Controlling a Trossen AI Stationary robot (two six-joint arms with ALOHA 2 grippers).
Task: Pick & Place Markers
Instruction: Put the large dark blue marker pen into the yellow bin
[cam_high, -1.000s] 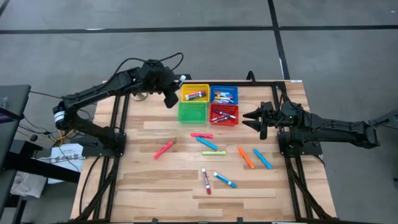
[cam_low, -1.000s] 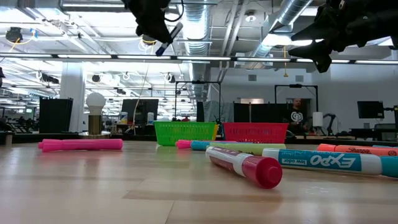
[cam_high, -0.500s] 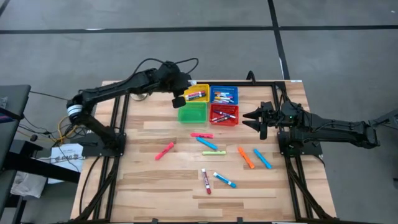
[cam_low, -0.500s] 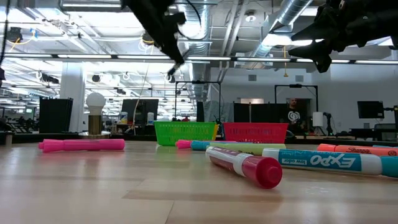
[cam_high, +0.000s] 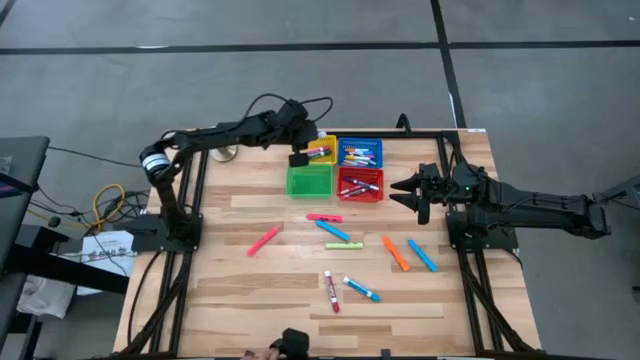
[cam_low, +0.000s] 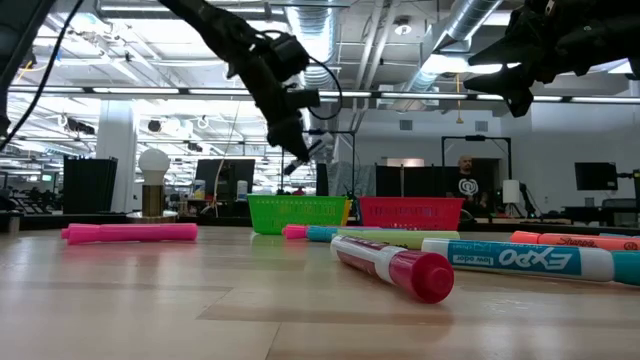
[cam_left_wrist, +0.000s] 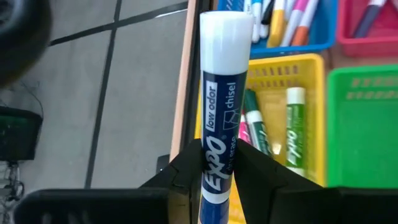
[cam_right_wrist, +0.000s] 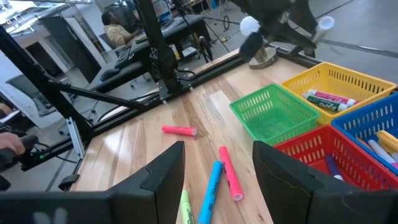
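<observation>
Blue marker (cam_left_wrist: 222, 118) clamped between left gripper (cam_left_wrist: 217, 180) fingers, white tail end jutting forward beyond the tips toward the yellow basket (cam_left_wrist: 314, 68), presumably for release there. Right gripper (cam_high: 412, 192) waits, fingers apart, empty, beside the red basket (cam_high: 361, 184).

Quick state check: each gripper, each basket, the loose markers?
left gripper: shut on blue Expo marker, beside the yellow basket
right gripper: open, empty, off the red basket's side
yellow basket: holds a few markers
blue basket: holds markers
red basket: holds markers
green basket: empty
loose markers: lying flat on the table
</observation>
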